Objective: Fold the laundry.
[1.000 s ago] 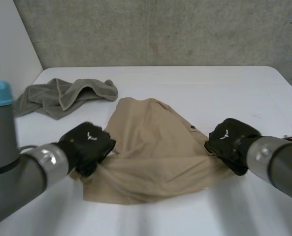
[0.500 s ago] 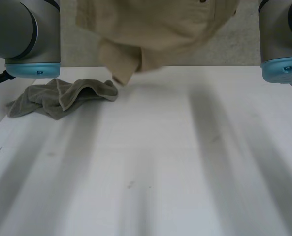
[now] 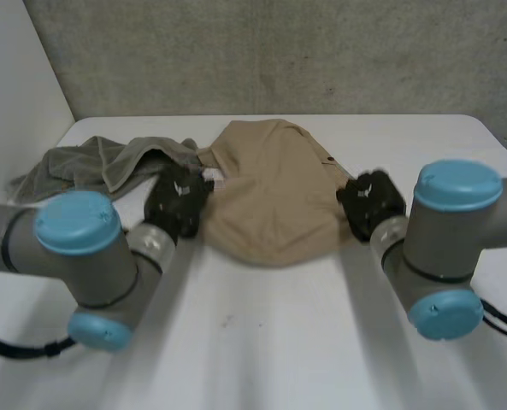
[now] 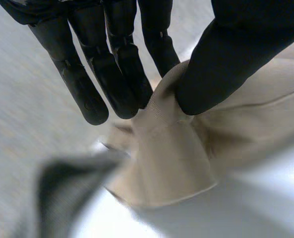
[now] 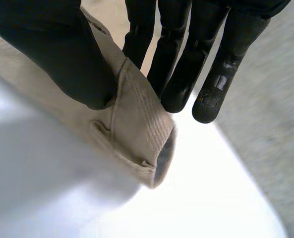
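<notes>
Fingers [image 4: 122, 74] of left hand [image 3: 178, 203] pinch tan garment [image 3: 270, 201] edge | right hand [image 3: 371, 202] pinches opposite edge

Inspection finds no legible text, label, brand, number or sign; the tan garment [image 3: 270, 201] carries no readable marking.

In the head view the left hand [image 3: 178, 202] hides the edge of the beige garment [image 3: 270, 201] that it pinches, and the right hand [image 3: 371, 203] hides the opposite edge. In the left wrist view the grey towel [image 4: 62, 196] is a blur.
</notes>
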You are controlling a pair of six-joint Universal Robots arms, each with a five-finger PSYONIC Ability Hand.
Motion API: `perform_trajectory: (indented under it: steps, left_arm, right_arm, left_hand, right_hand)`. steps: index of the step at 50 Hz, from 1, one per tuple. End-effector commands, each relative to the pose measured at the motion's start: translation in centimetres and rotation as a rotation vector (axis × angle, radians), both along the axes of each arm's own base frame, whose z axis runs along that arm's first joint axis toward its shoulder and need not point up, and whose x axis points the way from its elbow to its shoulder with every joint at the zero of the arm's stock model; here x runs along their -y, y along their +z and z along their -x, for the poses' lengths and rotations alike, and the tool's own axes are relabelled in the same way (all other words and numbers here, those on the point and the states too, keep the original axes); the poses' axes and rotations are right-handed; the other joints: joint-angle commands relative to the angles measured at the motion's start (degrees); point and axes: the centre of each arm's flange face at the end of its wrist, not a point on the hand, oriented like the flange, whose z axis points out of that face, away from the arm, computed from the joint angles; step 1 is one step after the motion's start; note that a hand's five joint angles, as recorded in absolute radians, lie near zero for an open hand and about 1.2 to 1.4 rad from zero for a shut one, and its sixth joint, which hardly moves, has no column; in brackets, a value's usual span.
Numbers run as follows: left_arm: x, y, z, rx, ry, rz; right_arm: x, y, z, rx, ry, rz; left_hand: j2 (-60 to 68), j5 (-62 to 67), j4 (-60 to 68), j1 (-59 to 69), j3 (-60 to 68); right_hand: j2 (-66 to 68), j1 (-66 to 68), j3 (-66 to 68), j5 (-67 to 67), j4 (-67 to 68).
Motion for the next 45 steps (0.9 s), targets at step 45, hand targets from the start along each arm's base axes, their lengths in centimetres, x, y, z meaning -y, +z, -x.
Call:
perform_trajectory:
  steps: [45]
  left_arm:
    - [-6.2,1.7,-7.8,-0.153,0.208,-0.395]
  right_arm:
    - [-3.0,3.6,8.1,0.200,-0.036,-0.325]
  left_hand:
    - [-31.6,-28.9,-31.8,-29.1,-31.3]
  right_hand:
    - [-30.9,-20.0,-31.8,-30.5,-31.7]
